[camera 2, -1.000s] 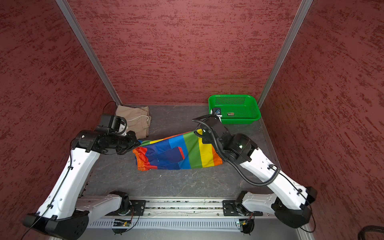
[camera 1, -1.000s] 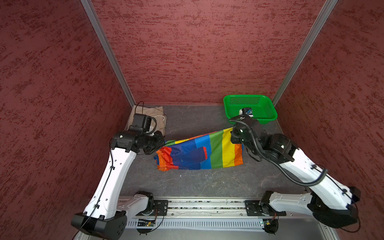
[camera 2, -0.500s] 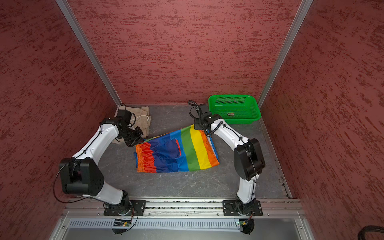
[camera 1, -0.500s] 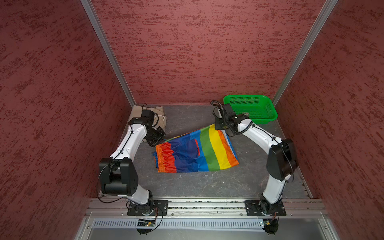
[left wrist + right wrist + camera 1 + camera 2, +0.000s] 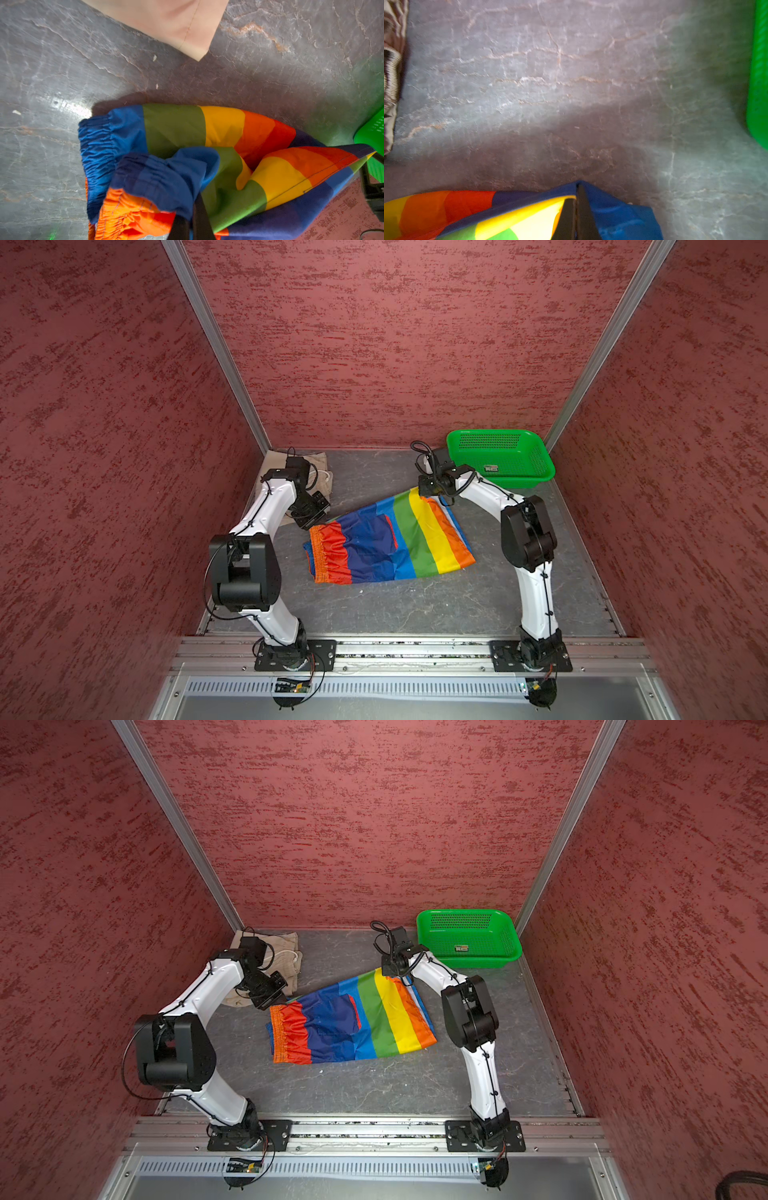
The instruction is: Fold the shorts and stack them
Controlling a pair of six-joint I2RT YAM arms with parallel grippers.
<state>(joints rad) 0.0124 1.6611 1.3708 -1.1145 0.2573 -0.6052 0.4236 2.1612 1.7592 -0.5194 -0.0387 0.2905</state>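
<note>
The rainbow-striped shorts (image 5: 390, 543) (image 5: 353, 1027) lie spread on the grey table, with the orange waistband to the left and the leg hems to the right. My left gripper (image 5: 316, 519) (image 5: 272, 1002) (image 5: 192, 207) is shut on the far waistband corner, where blue and orange fabric bunches around the fingers (image 5: 202, 220). At the far hem corner my right gripper (image 5: 424, 492) (image 5: 388, 972) (image 5: 576, 195) is shut on blue and yellow cloth. The beige shorts (image 5: 322, 466) (image 5: 286, 952) (image 5: 176, 20) lie at the back left, partly hidden behind my left arm.
A green perforated basket (image 5: 498, 433) (image 5: 467, 913) (image 5: 372, 133) (image 5: 760, 62) stands at the back right, close behind my right gripper. Red walls enclose the table on three sides. A metal rail (image 5: 415, 649) with both arm bases runs along the front edge.
Both arms have come down from a raised pose and carried the shorts' far edge toward the back of the table. The shorts now lie flatter. Over the last half second both arms have moved a little.
</note>
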